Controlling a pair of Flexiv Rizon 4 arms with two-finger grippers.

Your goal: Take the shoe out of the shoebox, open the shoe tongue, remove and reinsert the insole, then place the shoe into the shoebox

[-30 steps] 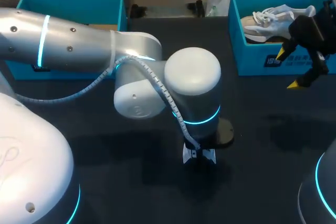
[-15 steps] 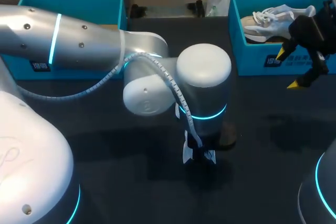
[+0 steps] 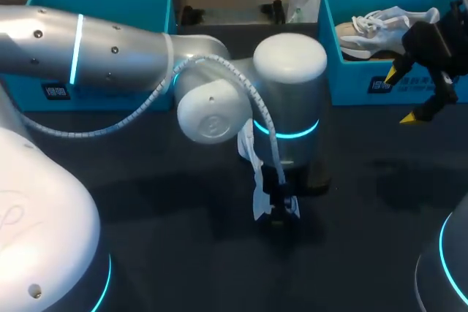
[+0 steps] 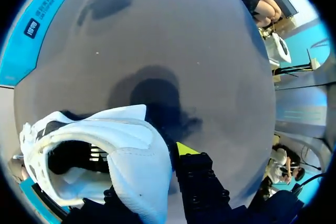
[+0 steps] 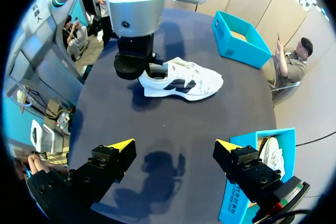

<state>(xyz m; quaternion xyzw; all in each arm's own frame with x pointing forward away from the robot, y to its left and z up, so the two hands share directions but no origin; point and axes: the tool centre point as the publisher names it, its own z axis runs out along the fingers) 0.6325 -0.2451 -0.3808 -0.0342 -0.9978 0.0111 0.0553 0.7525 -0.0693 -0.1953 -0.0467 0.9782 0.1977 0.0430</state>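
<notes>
Left gripper [image 5: 152,70]: clamped on the heel of the shoe [image 5: 184,80], middle of the head view.
Shoe: white, resting on its sole on the dark table [image 3: 146,239], outside the shoebox [image 3: 358,82].
Right gripper [image 3: 402,96]: spread wide, holding nothing, upper right, just in front of the shoebox.
Shoebox: upper right, with a second shoe [image 3: 380,27] inside.

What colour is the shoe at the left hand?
White shoe, black side marking; right wrist view.
</notes>
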